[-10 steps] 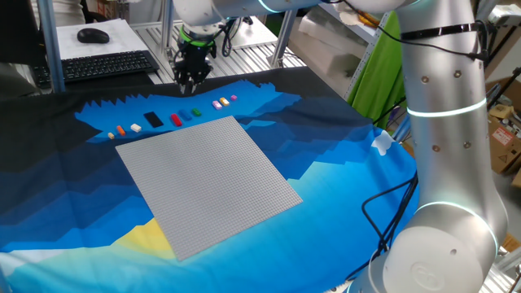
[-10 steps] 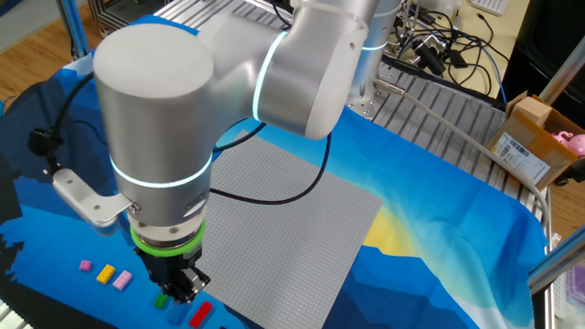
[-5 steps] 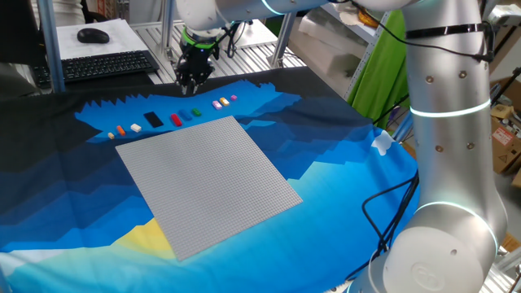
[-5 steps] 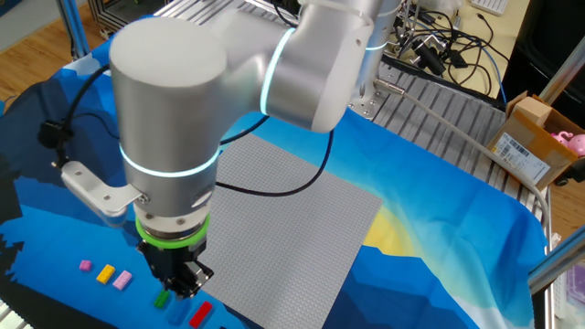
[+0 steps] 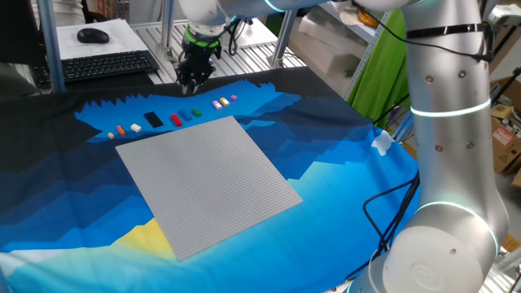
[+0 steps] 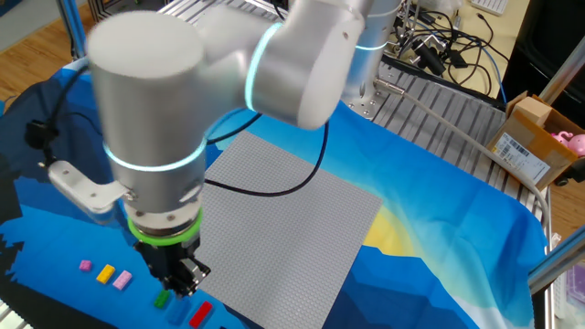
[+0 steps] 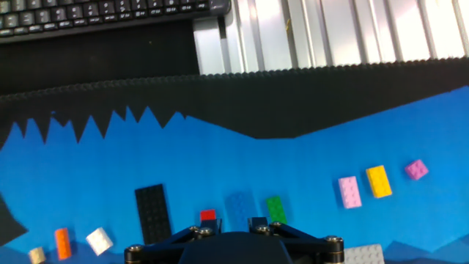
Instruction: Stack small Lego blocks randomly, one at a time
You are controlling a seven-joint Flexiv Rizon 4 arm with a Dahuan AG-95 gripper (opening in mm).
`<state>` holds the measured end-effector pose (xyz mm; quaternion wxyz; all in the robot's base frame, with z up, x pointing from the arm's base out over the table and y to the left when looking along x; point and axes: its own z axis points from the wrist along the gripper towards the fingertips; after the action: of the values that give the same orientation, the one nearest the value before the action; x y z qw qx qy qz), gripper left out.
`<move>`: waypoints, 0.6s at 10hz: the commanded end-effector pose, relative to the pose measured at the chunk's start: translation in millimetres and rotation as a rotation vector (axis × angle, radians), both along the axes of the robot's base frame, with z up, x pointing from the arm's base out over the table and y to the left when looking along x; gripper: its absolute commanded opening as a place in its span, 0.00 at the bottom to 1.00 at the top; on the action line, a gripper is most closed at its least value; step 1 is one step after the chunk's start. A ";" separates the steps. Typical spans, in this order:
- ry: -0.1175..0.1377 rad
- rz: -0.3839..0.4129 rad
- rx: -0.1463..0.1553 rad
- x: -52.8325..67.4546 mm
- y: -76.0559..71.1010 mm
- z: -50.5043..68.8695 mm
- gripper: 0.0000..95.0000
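Several small bricks lie in a loose row on the blue cloth [image 5: 342,175], just beyond the far edge of the grey baseplate [image 5: 207,181] — from my hand view I count a cream brick [image 7: 37,255], an orange brick [image 7: 63,243], a white brick [image 7: 98,240], a long black plate [image 7: 152,213], a red brick [image 7: 208,216], a blue brick [image 7: 239,208], a green brick [image 7: 275,209], a pink brick [image 7: 349,192], a yellow brick [image 7: 378,181] and a small magenta brick [image 7: 416,169]. None of them is stacked; each sits flat on the cloth, apart from its neighbours. I have the gripper [image 5: 194,81] hanging above the row, over the red-to-green stretch, clear of the cloth. Its fingers look drawn close together with nothing between them, though the tips are small in one fixed view and cut off at the bottom of the hand view — I cannot tell for certain whether they are fully closed. In the other fixed view the gripper [image 6: 183,281] hovers just above the green brick [image 6: 163,298] and the red brick [image 6: 199,314]. A keyboard [image 5: 106,63] lies behind the cloth
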<state>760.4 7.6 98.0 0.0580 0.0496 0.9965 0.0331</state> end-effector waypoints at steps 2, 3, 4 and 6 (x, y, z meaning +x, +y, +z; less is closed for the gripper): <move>0.027 -0.010 -0.001 13.2 9.1 -9.8 0.20; 0.030 -0.013 -0.002 15.6 11.7 -16.0 0.20; 0.028 -0.016 -0.007 17.6 14.6 -25.2 0.20; 0.037 -0.020 -0.009 20.3 17.5 -37.7 0.20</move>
<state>781.4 26.8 54.8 0.0410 0.0615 0.9969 0.0255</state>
